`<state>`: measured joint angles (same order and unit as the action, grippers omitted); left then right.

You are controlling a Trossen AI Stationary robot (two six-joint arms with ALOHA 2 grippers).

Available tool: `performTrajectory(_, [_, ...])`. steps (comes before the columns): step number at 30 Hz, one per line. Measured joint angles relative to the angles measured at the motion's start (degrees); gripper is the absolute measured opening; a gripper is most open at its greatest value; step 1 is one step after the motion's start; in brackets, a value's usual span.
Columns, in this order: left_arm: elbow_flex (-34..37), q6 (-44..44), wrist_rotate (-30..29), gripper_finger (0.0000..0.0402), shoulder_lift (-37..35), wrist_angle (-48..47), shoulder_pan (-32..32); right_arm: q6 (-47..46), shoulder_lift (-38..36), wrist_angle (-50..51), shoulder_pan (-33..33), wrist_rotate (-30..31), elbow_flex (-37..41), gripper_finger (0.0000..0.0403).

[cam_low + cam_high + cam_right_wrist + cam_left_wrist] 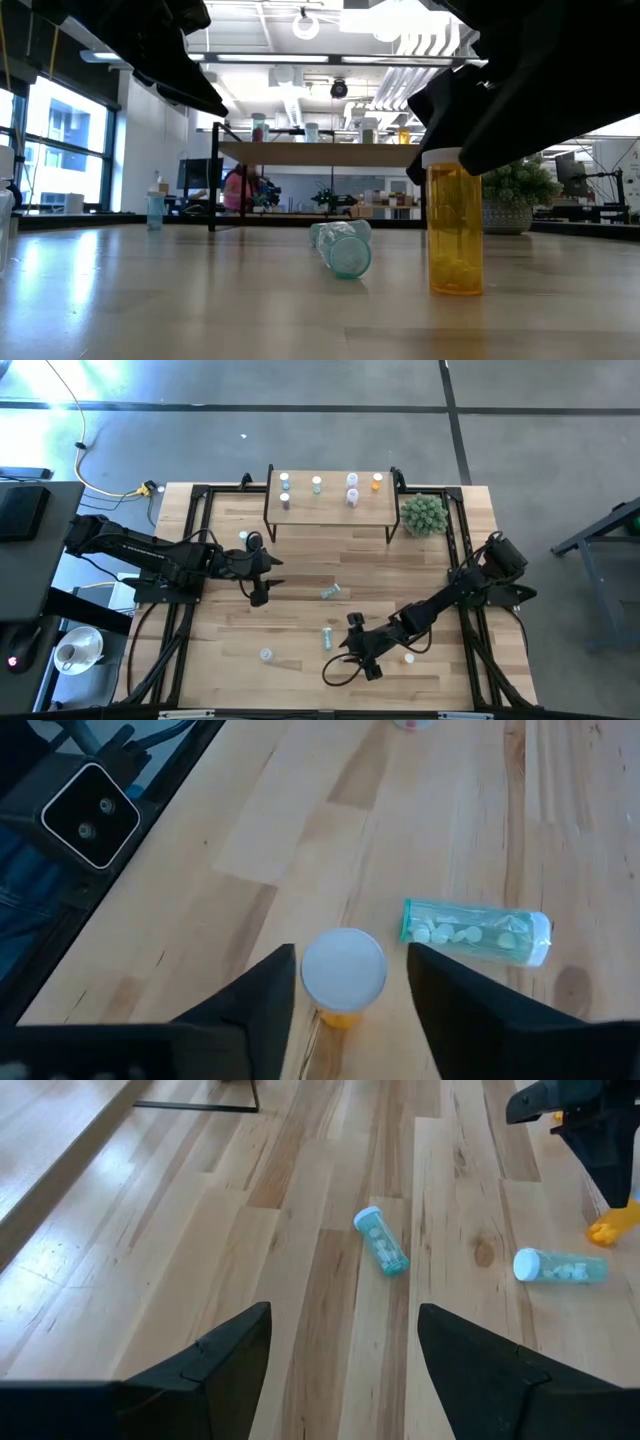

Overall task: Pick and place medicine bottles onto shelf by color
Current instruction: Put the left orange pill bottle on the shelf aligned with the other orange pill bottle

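- Orange bottle [342, 982] sits closest to the lens in the right wrist view, upright on the desk [300, 560] near its front edge, its white cap framed between the fingers of the right claw [343, 982].
- Right claw's fingers stand on either side of the cap with small gaps showing; I judge it is about to grip, not yet grasping.
- Risk: one finger looks closer to the cap than the other, so as they close that finger could meet it first and tip the bottle, which would then roll.
- Risk: gripping on the smooth cap alone could let the bottle slip on the lift.
- Left claw [345, 1370] hangs released, fingers wide apart, over the left middle of the desk, looking toward two lying bottles.
- Teal bottle [476, 932] lies on its side just beside the orange one; a wide swing could knock it.
- Another teal bottle [330, 592] lies nearer the desk's centre, and a pale one [265, 655] stands near the front.
- Shelf [330, 500] stands at the back edge with several bottles already on it, an orange one [377, 481] at its right end.
- Spiky green plant ball [424, 513] sits just beside the shelf's right end, crowding the approach there.
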<state>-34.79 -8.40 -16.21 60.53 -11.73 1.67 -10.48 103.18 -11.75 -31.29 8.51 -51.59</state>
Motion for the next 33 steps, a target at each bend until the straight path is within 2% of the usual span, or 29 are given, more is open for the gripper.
performTrajectory(6, [0.0, 0.0, 0.0, 0.0243, 0.0, 0.0, 0.0, 0.0, 0.0, 0.0, 0.0, 0.0, 0.0, 0.0124])
performTrajectory(10, [0.0, 0.0, 0.0, 0.0243, 0.0, 0.0, 0.0, 0.4, 0.0, 0.0, 0.0, 0.1, 0.0, 0.0103])
performTrajectory(20, [0.0, 0.0, 0.0, 0.0243, 0.0, 0.0, 0.0, 2.4, -2.7, 2.2, 0.0, 0.9, 0.0, 0.0109])
performTrajectory(25, [0.0, 0.0, 0.0, 0.0243, 0.0, 0.0, 0.0, 6.0, -7.8, 4.5, 0.0, 4.5, 0.0, 0.0105])
performTrajectory(33, [0.0, 0.0, 0.0, 0.0243, 0.0, 0.0, 0.0, 14.9, -19.4, 10.8, 1.1, 16.2, 0.0, 0.0109])
